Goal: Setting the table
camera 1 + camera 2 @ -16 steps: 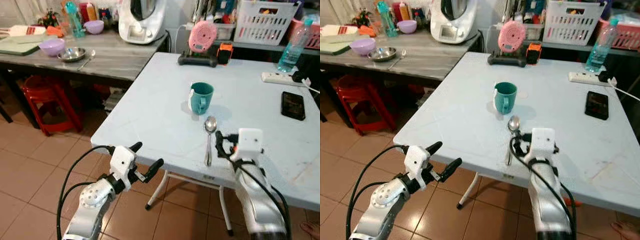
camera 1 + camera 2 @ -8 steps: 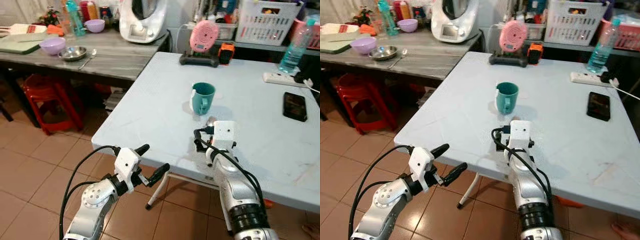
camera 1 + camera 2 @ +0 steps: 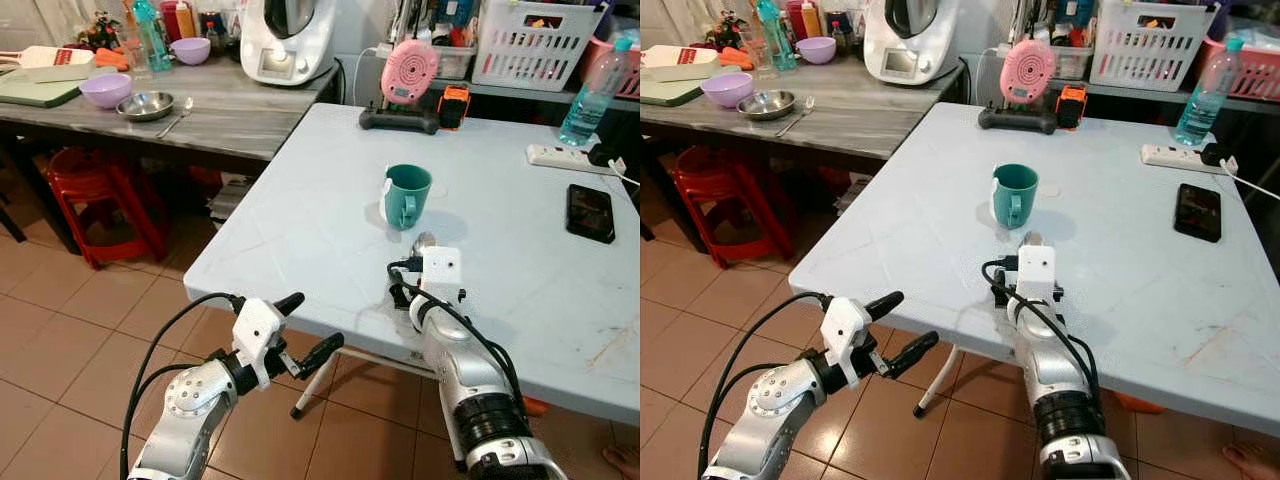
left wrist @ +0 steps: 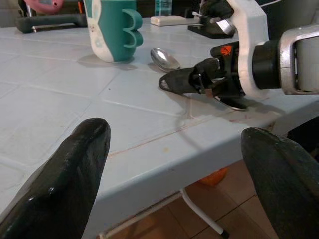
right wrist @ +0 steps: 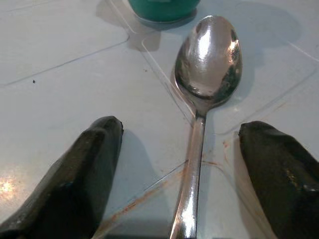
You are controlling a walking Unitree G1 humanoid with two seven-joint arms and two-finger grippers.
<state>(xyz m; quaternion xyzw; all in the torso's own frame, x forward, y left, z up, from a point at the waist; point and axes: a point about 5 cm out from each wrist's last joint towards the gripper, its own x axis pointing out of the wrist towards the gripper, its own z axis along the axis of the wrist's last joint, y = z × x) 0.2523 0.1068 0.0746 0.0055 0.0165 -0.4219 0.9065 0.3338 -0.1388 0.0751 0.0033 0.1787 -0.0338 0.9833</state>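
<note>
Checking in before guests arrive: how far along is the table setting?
Done: the teal mug stands on the white table, with the spoon lying beside it. In hand: the right gripper sits open astride the spoon's handle. Left: the left gripper hangs open off the table edge; no plate is set.

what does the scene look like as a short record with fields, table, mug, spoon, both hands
table: light tiled top
mug: teal, upright on the table, handle toward the robot
spoon: metal, flat on the table just in front of the mug, bowl toward the mug, handle toward the table edge
right hand: low over the spoon's handle, open, one finger on each side, not gripping
left hand: open, in the air just off the table's near edge, holding nothing
phone: black, on the table's right side
</note>
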